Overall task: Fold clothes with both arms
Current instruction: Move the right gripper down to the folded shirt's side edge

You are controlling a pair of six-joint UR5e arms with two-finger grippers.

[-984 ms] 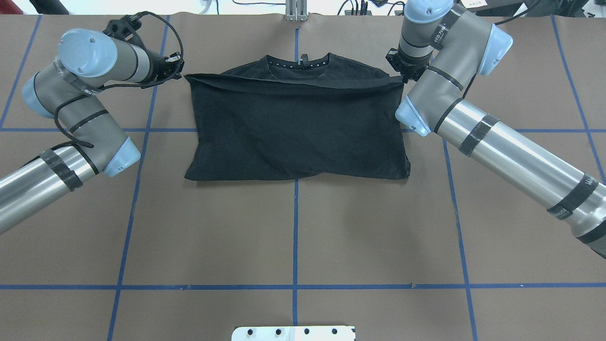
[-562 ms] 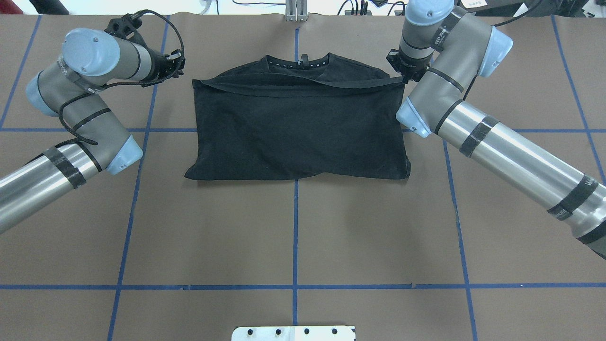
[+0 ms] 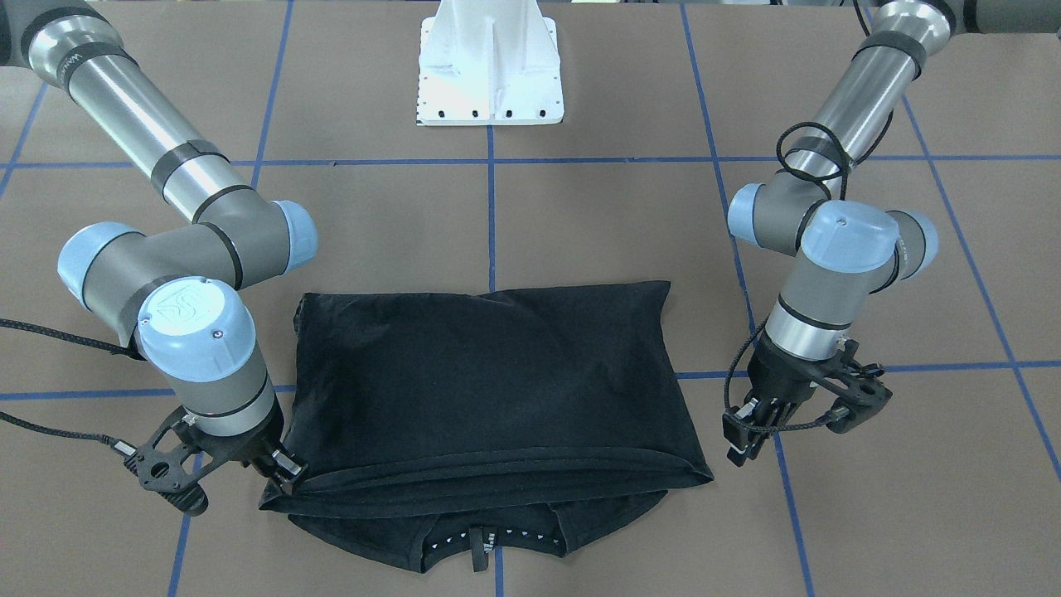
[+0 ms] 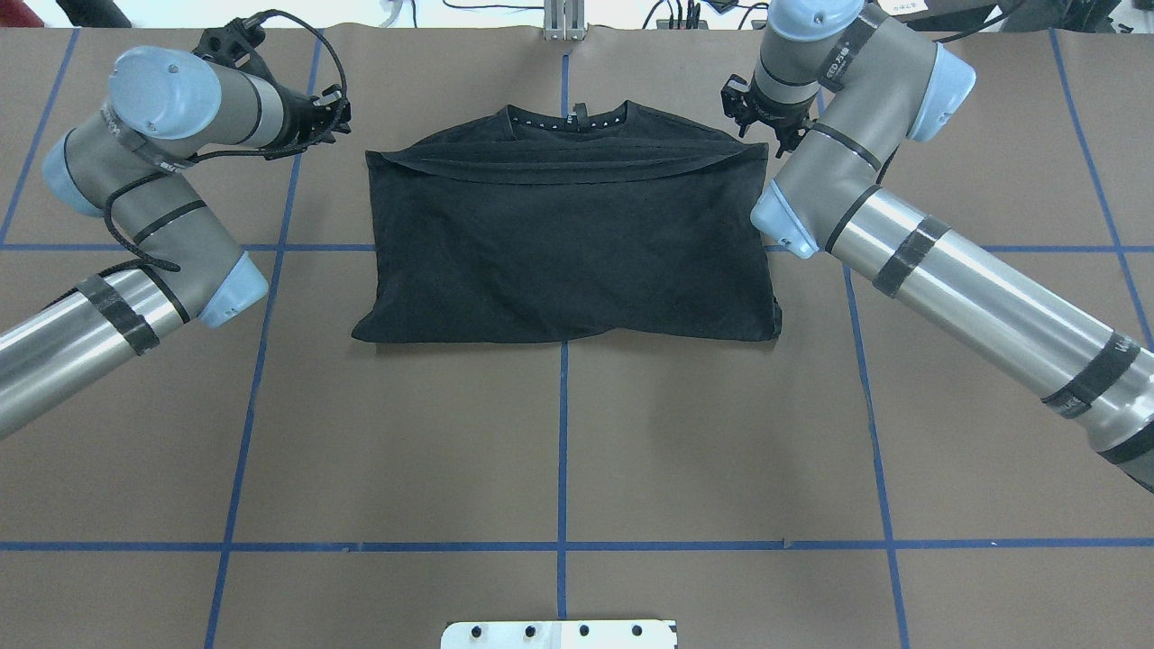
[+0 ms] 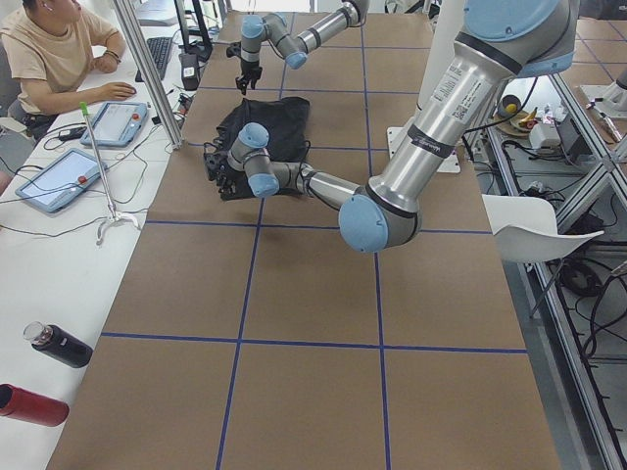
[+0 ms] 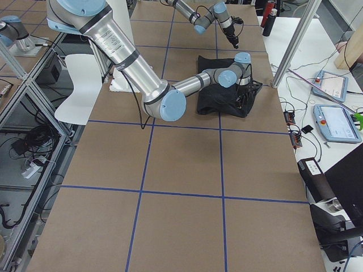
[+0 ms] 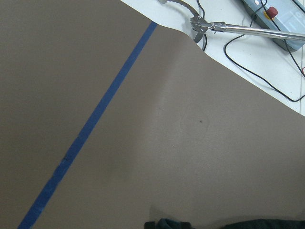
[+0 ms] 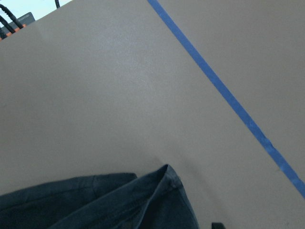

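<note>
- both tools have just let go of the hem: a second ago the left tool (image 4: 338, 110) was pulling the shirt (image 4: 568, 243) corner out toward itself. that corner has now sprung back and lies flat.
- the right tool (image 3: 280, 468) has lifted off the other corner and drawn back a little. its wrist view shows that corner lying loose on the table (image 4: 559, 451).
- you can read this as the bottom-to-top fold being laid down, with a next fold still to choose.
- both tools are empty. their jaws look parted in the front view, but the angle is poor, so treat that as likely and not certain.
- the shirt lies flat on the far half of the table, between the two tools, with its collar (image 4: 570, 117) pointing away from the robot.
- the hem (image 4: 568, 164) is folded up to just short of the collar and sags slightly in the middle.
- only plain black cloth shows: no logo, and no sleeves sticking out.
- the folded edge nearest the robot is a bit uneven, and the corner on the right arm's side bulges.
</note>
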